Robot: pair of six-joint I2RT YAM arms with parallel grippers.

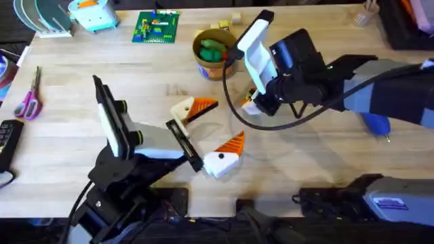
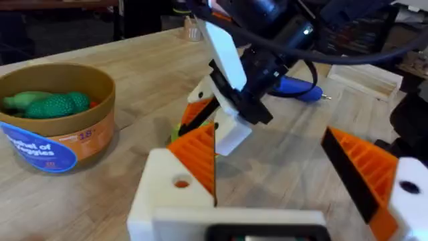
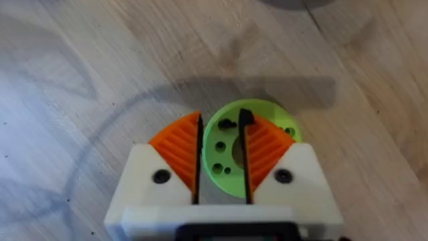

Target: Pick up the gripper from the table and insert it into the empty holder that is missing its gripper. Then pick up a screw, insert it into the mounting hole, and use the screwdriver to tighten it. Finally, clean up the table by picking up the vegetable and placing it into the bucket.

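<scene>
My left gripper [image 1: 227, 122] stands wide open at the table's middle. Its cream holder [image 1: 182, 110] carries the orange ribbed gripper finger [image 1: 203, 105]; orange shows through the holder's mounting hole [image 2: 180, 182]. My right gripper [image 3: 222, 119] points down over a lime-green disc [image 3: 264, 110], its fingers a narrow gap apart with nothing seen between them. Small dark spots dot the disc; I cannot tell screws from holes. The blue screwdriver [image 1: 376, 123] lies partly under the right arm. The brown bucket [image 1: 203, 69] holds green toy foods [image 2: 57, 104]; I cannot tell the vegetable among them.
Purple-handled scissors [image 1: 28, 102] and a black remote [image 1: 7, 142] lie at the left edge. A green brick plate [image 1: 157, 27] and a light blue toy [image 1: 91, 13] sit at the back. The right arm's cable [image 1: 234, 102] loops beside the bucket.
</scene>
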